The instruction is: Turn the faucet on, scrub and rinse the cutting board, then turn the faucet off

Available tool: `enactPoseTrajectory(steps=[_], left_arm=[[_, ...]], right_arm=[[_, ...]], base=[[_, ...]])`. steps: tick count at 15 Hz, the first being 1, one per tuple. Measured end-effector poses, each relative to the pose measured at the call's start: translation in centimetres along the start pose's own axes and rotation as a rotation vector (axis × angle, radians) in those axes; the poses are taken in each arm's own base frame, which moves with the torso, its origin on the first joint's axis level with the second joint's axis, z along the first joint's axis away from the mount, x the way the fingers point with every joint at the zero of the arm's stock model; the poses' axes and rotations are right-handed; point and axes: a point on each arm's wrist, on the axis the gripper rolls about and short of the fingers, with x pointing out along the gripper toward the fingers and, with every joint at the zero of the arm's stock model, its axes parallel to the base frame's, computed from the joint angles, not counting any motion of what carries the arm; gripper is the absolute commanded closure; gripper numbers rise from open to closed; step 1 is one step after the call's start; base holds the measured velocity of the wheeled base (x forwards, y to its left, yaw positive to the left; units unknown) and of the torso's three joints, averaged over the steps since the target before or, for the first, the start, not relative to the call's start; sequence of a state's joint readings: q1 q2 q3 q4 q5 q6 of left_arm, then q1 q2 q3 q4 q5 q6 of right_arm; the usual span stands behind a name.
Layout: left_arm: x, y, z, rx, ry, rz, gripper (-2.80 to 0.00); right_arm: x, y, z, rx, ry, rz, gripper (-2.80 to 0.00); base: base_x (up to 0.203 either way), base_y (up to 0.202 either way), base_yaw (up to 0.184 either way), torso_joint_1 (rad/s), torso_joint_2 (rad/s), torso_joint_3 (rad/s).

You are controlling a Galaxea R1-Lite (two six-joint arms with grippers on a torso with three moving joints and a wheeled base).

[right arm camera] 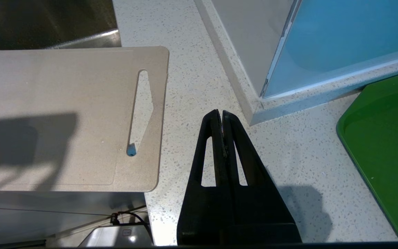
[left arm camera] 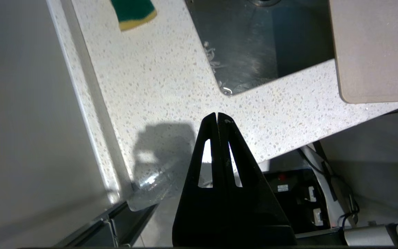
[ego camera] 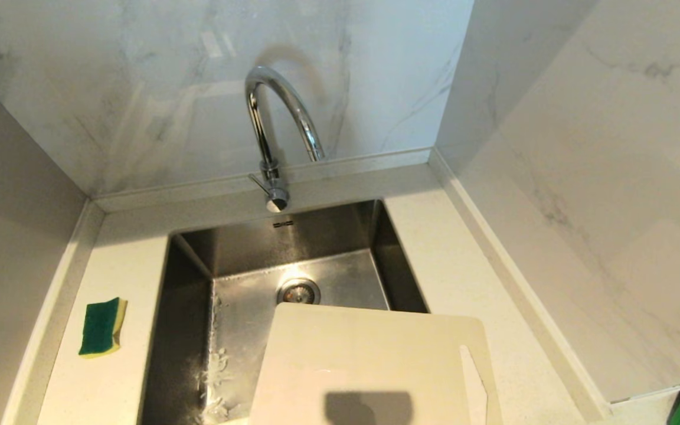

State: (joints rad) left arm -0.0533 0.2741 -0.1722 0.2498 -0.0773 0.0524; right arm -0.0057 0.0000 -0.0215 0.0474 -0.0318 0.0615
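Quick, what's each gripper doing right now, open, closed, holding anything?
Left gripper: closed, empty, above the speckled white countertop.
Right gripper: closed, empty, beside the cream-white rectangular plastic cutting board.

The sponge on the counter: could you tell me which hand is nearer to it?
Left. The left hand hangs over the counter edge on the sponge side of the sink; the right hand is beyond the cutting board.

The faucet [ego camera: 269, 124] is shiny chrome; the sink [ego camera: 239, 260] below it is dull grey steel. The board [ego camera: 369, 360] is plain cream-white. Left of the sink, the sponge [ego camera: 102, 326] is dark green over yellow. The counter [ego camera: 464, 277] is white with fine speckles. Behind the sink, the wall [ego camera: 139, 88] is white, grey-veined marble.
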Motion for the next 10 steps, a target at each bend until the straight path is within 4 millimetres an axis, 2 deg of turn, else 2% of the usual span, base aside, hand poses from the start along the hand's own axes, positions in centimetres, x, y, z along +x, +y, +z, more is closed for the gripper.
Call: enactPoseTrajectory(steps=[5, 10], left_arm=[[0.3, -0.1, -1.1, -0.03, -0.041, 0.007, 0.0], [-0.7, -0.3, -1.7, -0.017, -0.201, 0.01, 0.0]], right_arm=[[0.0, 0.0, 0.0, 0.0, 0.0, 0.0, 0.0], [0.0, 0.0, 0.0, 0.0, 0.0, 0.0, 0.0]], base=[[0.0, 0.0, 0.0, 0.0, 0.0, 0.0], [0.0, 0.0, 0.0, 0.0, 0.0, 0.0]])
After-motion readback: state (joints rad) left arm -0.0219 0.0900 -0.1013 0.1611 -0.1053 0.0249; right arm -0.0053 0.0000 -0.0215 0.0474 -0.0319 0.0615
